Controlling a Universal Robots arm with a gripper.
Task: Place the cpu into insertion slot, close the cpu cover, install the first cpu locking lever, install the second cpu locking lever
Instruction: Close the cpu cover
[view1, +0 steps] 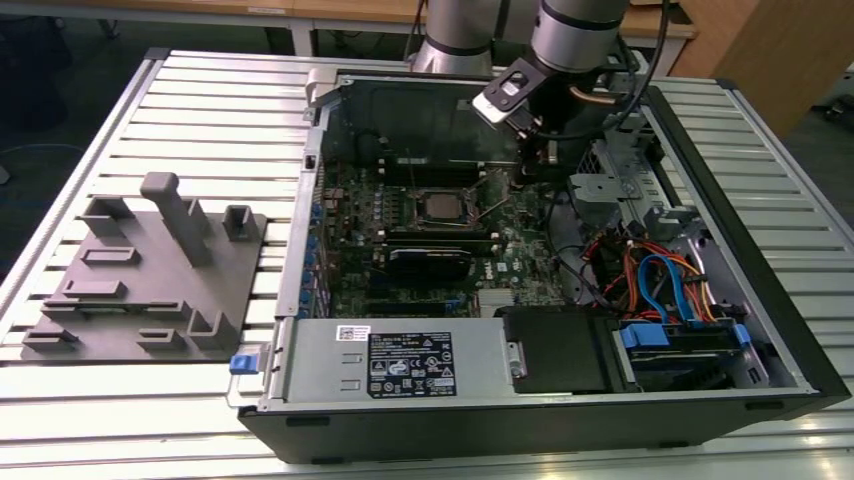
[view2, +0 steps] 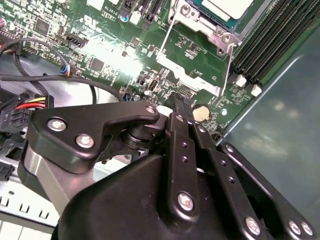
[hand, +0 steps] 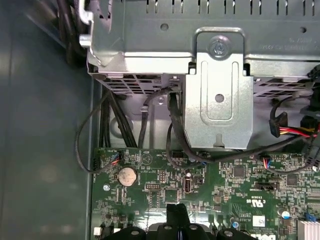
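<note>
1. Exterior view: An open computer case (view1: 534, 430) lies on its side on the slatted table (view1: 80, 420). A grey moulded fixture (view1: 147, 280) sits beside it on the exterior view's left. The cpu (view1: 438, 205) lies flat in the insertion slot (view1: 412, 193) near the middle of the motherboard (view1: 400, 245), with its metal top facing up. It is square, so neither axis is the longer. The arm reaches down into the case. The pincer (view1: 537, 150) hangs above the board on the exterior view's right of the slot, apart from it.

2. Second wrist view: The cpu (view2: 226, 6) sits level in the insertion slot (view2: 189, 11), silver-grey face up and edges parallel to the socket frame. The cpu cover (view2: 165, 46) is swung open rather than lying over the chip. Its frame stretches from the socket's edge toward the pincer (view2: 181, 102), and green board shows through its cut-out. Memory slots (view2: 270, 45) run alongside the socket. The pincer's fingers are pressed together with nothing seen between them, close to a coin cell (view2: 201, 112).

3. First wrist view: The closed tip of the pincer (hand: 177, 211) hovers over the motherboard (hand: 235, 180). The coin cell (hand: 126, 176) is near it, and a silvery drive bracket (hand: 217, 100) and black cables (hand: 82, 145) lie beyond the board's edge.
</note>
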